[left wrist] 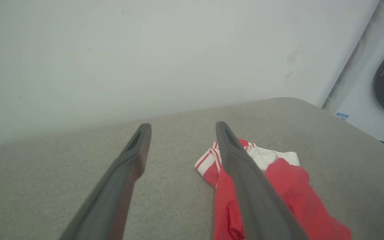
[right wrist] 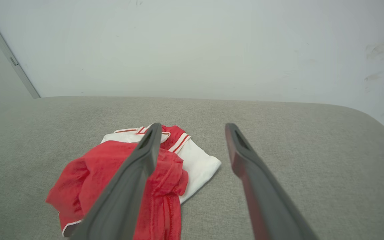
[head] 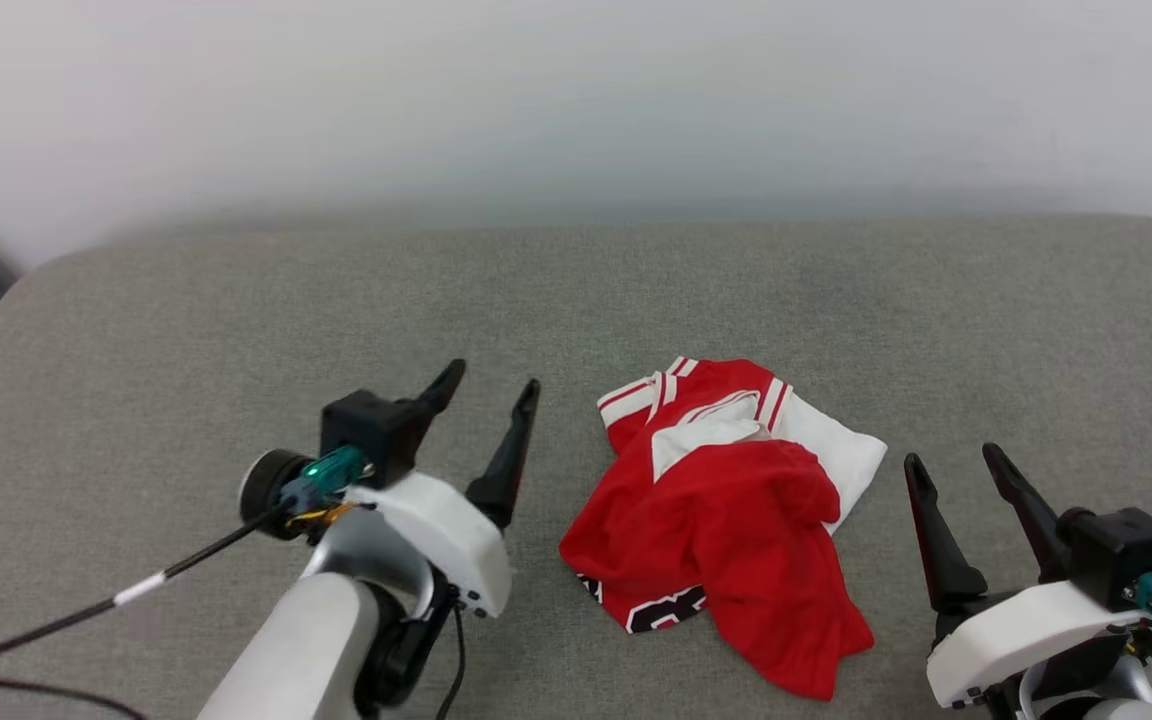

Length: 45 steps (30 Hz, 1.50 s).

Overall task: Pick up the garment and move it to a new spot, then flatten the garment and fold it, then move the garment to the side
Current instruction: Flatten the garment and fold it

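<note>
left gripper [head: 494, 377]: two long dark fingers spread wide, nothing held, positioned over the grey woven-fabric padded surface [head: 236, 330]. right gripper [head: 951, 455]: likewise spread wide and empty. crumpled red thin-fabric jersey [head: 726, 510] with white sleeves and red-white striped trim lies heaped between the two grippers, nearer the surface's front edge than its rear edge, right of centre. black white-outlined lettering shows at its front-left corner.
</note>
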### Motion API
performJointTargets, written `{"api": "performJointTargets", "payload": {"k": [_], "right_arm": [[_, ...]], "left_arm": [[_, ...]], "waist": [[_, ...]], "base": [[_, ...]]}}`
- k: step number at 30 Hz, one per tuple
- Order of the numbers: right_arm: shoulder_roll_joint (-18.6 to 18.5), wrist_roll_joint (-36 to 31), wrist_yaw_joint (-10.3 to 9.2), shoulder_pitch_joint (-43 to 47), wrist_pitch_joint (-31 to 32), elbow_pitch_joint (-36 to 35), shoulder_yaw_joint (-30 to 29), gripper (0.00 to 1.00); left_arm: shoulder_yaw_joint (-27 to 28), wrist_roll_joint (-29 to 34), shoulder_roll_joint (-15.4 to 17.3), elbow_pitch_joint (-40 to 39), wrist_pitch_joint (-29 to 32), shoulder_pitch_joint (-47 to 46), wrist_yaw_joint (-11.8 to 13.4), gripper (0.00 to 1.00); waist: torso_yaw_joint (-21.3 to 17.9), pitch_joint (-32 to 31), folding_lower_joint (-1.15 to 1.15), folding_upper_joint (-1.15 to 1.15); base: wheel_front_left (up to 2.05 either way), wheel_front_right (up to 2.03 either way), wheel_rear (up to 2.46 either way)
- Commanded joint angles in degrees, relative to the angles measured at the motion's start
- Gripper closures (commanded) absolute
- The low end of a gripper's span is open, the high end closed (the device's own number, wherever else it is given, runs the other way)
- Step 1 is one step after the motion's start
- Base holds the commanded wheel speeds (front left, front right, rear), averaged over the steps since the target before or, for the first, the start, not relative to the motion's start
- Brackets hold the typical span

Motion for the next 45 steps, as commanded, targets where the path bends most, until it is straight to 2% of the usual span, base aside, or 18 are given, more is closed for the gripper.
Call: {"api": "performJointTargets", "payload": {"k": [1, 8, 18, 19, 20, 22, 26, 31, 38, 45], "right_arm": [[0.0, -0.3, -0.04, -0.9, -0.2, -0.2, -0.2, 0.00], [0.0, 0.9, -0.04, -3.0, -1.0, 0.5, 0.4, 0.00], [0.0, 0.1, -0.04, -5.6, -2.4, 1.8, 1.4, 0.00], [0.0, 0.1, -0.04, -5.7, -2.5, 1.9, 1.5, 0.00], [0.0, 0.1, -0.04, -5.7, -2.7, 2.1, 1.5, 0.00], [0.0, -0.4, -0.04, -5.9, -2.9, 2.3, 1.5, 0.00], [0.0, -0.6, -0.04, -6.0, -3.1, 2.4, 1.2, 0.00], [0.0, -0.9, -0.04, -4.9, -2.7, 2.5, 0.7, 0.00], [0.0, -1.5, -0.04, -2.7, -1.5, 1.8, -0.4, 0.00], [0.0, -1.5, -0.04, -0.2, -0.3, 0.6, -0.7, 0.00]], "left_arm": [[-1.0, -0.3, -0.3, 0.9, 1.6, -1.2, -0.8, 0.00], [-8.4, -1.4, -1.0, 7.4, 14.7, -8.0, -5.7, 0.00], [-18.5, -4.8, 1.9, 15.9, 30.1, -11.2, -7.6, 0.00], [-19.5, -5.6, 2.1, 16.6, 31.5, -10.8, -7.6, 0.03], [-20.5, -6.5, 2.2, 17.2, 32.7, -10.4, -7.7, 0.57], [-22.0, -7.7, 2.8, 17.5, 33.8, -10.5, -7.7, 1.00], [-22.5, -8.6, 3.7, 17.5, 31.7, -11.7, -7.6, 1.00], [-19.8, -7.5, 4.0, 15.4, 24.0, -13.4, -6.3, 1.00], [-14.6, -8.2, 6.2, 8.8, 15.0, -7.9, -0.3, 1.00], [-10.5, -13.7, 7.3, 4.7, 11.7, 8.1, 7.2, 1.00]], "waist": [[-0.9, 1.6, 0.00, 0.00], [-2.9, 5.8, 0.00, 0.00], [-5.3, 9.5, 0.00, 0.00], [-5.4, 9.5, 0.00, 0.00], [-5.4, 9.5, 0.00, 0.00], [-5.5, 9.5, 0.00, 0.00], [-5.0, 8.8, 0.00, 0.00], [-3.2, 6.4, 0.00, 0.00], [0.1, 2.1, 0.00, 0.00], [2.0, -1.1, 0.00, 0.00]], "base": [[0.00, 0.00, 0.00], [0.00, 0.00, 0.00], [0.00, 0.00, 0.00], [0.00, 0.00, 0.00], [0.00, 0.00, 0.00], [0.00, 0.00, 0.00], [0.00, 0.00, 0.00], [0.00, 0.00, 0.00], [0.00, 0.00, 0.00], [0.00, 0.00, 0.00]]}}
